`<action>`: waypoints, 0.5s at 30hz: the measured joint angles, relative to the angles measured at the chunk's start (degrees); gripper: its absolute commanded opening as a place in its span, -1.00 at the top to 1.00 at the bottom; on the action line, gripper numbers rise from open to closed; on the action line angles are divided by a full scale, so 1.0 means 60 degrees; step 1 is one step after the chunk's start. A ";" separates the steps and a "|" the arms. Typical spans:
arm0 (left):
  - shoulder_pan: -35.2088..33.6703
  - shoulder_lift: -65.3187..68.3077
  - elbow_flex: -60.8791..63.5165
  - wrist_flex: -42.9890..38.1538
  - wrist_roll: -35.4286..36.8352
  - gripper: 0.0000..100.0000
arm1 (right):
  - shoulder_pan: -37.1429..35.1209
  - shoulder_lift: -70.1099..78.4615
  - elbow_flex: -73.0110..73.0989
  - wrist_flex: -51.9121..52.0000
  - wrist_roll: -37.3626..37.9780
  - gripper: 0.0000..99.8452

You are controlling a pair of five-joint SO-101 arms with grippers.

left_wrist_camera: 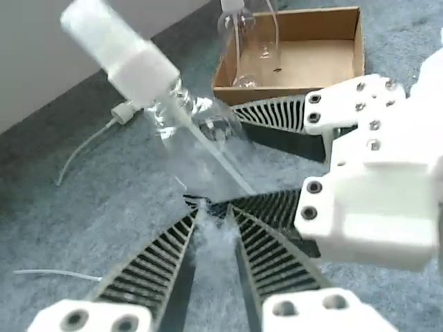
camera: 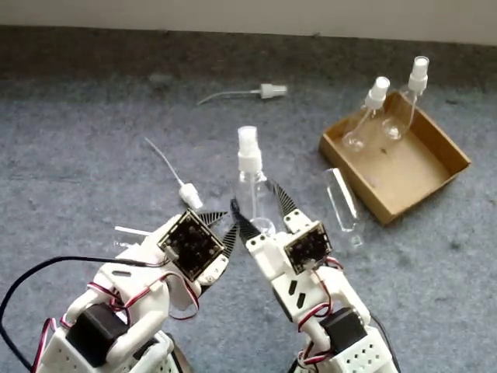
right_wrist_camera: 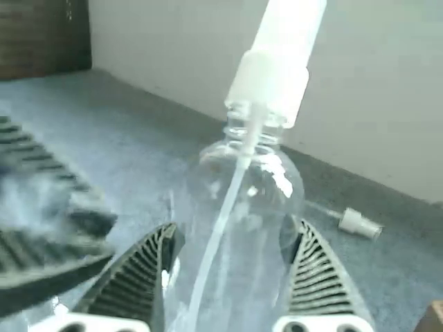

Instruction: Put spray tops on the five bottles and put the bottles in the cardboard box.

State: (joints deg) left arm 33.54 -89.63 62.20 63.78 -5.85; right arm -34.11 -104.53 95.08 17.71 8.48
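The grey carpeted bench (camera: 85, 140) runs back to a pale wall (camera: 311, 14). The shallow brown cardboard box (camera: 415, 171) sits open on it. Inside, against the box's far-left wall, lean a first clear capped bottle (camera: 359, 132) and a second clear capped bottle (camera: 402, 120), their white tops poking over the rim. Left of the box, the right claw (camera: 252, 196) is closed around the lower body of an upright clear plastic bottle with a white spray top (camera: 250, 175), a ribbed finger against each side. A thin dip tube shows through the bottle's clear wall. On the upright bottle's far side from the box, the left claw (camera: 231, 220) is parted only a sliver and holds nothing, its tips near that bottle's base. Just beside the box's near-left wall an uncapped clear bottle (camera: 342, 200) lies on its side. Farther left of the box lie a near loose white spray top (camera: 189, 194) with its long tube, and a far loose white spray top (camera: 268, 91) toward the wall
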 measured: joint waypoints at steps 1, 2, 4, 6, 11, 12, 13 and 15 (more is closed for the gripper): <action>0.0000 -0.0103 0.0088 0.0147 0.0000 0.99 | 0.0264 -0.0015 0.0000 -0.0308 0.0000 0.85; 0.0000 -0.0220 0.0176 0.0293 -0.0015 0.99 | 0.0484 0.0000 0.0000 -0.0571 0.0000 0.85; 0.0000 -0.0513 0.0425 0.0557 -0.0015 0.99 | 0.0879 0.0000 0.0000 -0.1128 -0.0015 0.85; 0.0015 -0.0791 0.0733 0.0645 -0.0015 0.99 | 0.1099 0.0000 0.0000 -0.1553 -0.0015 0.85; 0.0044 -0.1509 0.1846 0.0322 0.0645 0.99 | 0.1143 0.0000 0.0000 -0.1993 -0.0015 0.85; 0.0044 -0.1626 0.2095 0.0015 0.0864 0.99 | 0.1143 0.0000 0.0000 -0.2022 -0.0015 0.85; 0.0044 -0.1802 0.2388 -0.0366 0.1026 0.99 | 0.1128 0.0000 0.0000 -0.2037 -0.0015 0.85; 0.0029 -0.2183 0.3077 -0.1201 0.1172 0.99 | 0.1128 0.0000 0.0000 -0.2051 -0.0015 0.85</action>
State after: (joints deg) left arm 33.71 -102.73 80.66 56.57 1.19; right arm -27.34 -104.53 95.08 5.41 8.40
